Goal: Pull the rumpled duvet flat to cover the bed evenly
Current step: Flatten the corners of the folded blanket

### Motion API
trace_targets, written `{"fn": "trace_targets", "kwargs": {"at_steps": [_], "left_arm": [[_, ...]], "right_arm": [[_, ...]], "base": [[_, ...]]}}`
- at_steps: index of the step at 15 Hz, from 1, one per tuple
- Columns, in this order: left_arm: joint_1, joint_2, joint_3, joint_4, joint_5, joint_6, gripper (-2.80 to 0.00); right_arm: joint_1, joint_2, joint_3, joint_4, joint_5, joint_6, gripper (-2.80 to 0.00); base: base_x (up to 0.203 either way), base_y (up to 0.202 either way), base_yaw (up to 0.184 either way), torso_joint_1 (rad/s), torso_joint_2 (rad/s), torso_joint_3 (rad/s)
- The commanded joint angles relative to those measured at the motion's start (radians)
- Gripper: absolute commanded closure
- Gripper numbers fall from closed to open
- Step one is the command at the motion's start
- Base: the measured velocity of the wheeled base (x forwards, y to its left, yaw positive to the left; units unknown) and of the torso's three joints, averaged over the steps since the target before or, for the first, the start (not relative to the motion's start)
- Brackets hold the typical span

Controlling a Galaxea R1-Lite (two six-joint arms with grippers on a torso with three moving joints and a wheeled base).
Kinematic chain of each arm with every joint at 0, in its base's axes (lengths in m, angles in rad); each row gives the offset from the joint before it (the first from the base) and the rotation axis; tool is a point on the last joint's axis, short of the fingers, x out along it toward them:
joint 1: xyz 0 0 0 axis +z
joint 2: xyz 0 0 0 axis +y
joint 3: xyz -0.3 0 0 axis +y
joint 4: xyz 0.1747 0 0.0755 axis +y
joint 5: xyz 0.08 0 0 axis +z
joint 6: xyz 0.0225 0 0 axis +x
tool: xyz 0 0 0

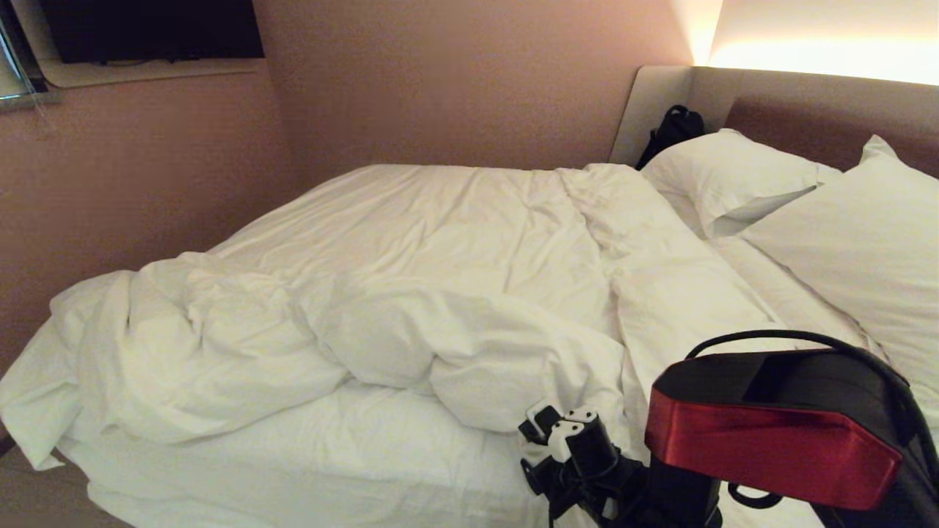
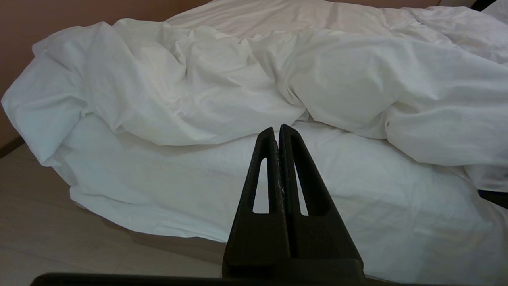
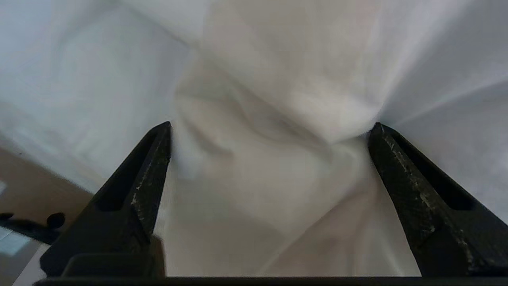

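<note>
Here, puffy creased white cotton duvet lay bunched along the near edge of the wide white-sheeted bed, right gripper spread wide against white cloth only in its wrist view, left gripper pinched together, empty, short of the bed's near edge.

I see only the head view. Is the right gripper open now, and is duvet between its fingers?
Observer: Yes. The right gripper stands wide open, with a fold of the duvet bunched between its fingers.
Operator: And the left gripper? I do not see it at all.
Observer: The left gripper is shut and empty, held off the near side of the bed.
Operator: Does the duvet hang down there?
Observer: One corner droops over the bed's end toward the floor.
</note>
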Motion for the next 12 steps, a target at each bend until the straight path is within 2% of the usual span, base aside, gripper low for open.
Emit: {"fn": "trace_targets", "kwargs": {"at_steps": [1,8,9,12], "left_arm": [[0.0,0.001,0.0,-0.001,0.0,-0.001,0.0],[0.0,0.001,0.0,-0.001,0.0,-0.001,0.0],[0.0,0.001,0.0,-0.001,0.0,-0.001,0.0],[0.0,0.001,0.0,-0.001,0.0,-0.001,0.0]], "right_arm": [[-0.011,0.022,-0.004,-0.047,-0.003,-0.009,-2.8],[-0.017,0.041,0.001,-0.079,-0.003,-0.026,-2.8],[-0.017,0.041,0.0,-0.08,-0.003,-0.025,0.0],[-0.017,0.046,-0.002,-0.092,-0.003,-0.026,0.0]], "base": [[0.0,0.0,0.0,0.0,0.0,0.0],[0.0,0.0,0.0,0.0,0.0,0.0],[0.0,0.0,0.0,0.0,0.0,0.0],[0.0,0.0,0.0,0.0,0.0,0.0]]}}
